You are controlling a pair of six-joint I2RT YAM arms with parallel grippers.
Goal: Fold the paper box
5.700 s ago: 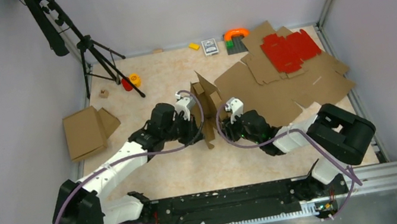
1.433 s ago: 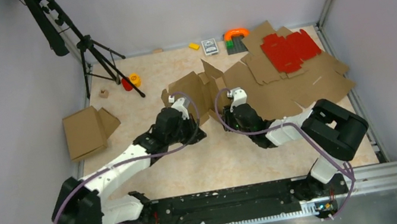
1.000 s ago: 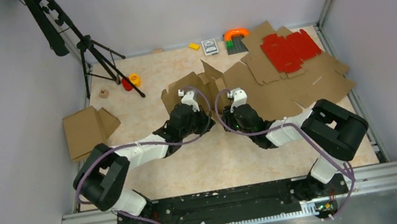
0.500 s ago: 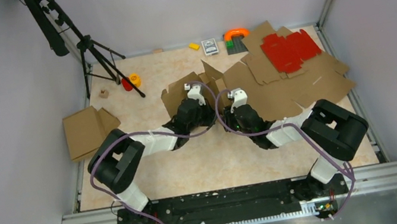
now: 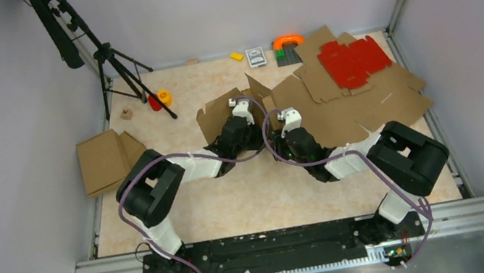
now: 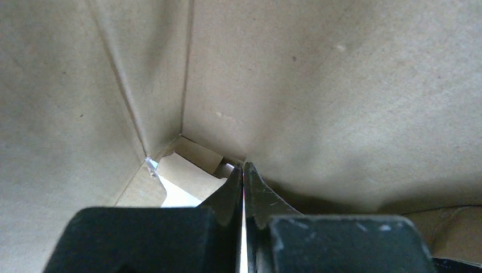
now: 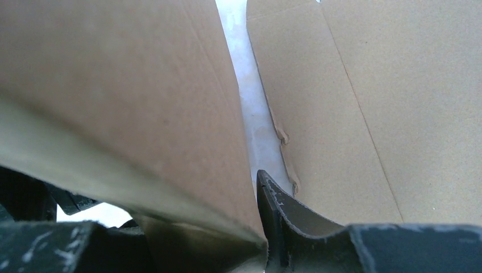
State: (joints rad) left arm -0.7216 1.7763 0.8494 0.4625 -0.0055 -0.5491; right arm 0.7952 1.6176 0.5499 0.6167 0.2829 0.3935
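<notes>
A: What is the room like?

B: The table (image 5: 248,194) has a beige, marbled top, and pale grey walls (image 5: 240,5) stand around it. A black tripod (image 5: 111,58) is in the upper left of the top view. A folded carton (image 5: 102,161) lies at the left edge. Flat cardboard sheets (image 5: 381,107) with a red sheet (image 5: 353,60) on them fill the upper right.

A: And where is the paper box (image 5: 215,115)?

B: It is in the upper middle, just beside those sheets, with its panels partly raised.

A: What do the grippers do?

B: The left gripper (image 6: 243,170) has its fingers pressed together with nothing between them, and its tip points into an inner corner of the box. The right gripper (image 7: 257,219) is clamped on one raised panel of the box, near the edge of that panel.
</notes>
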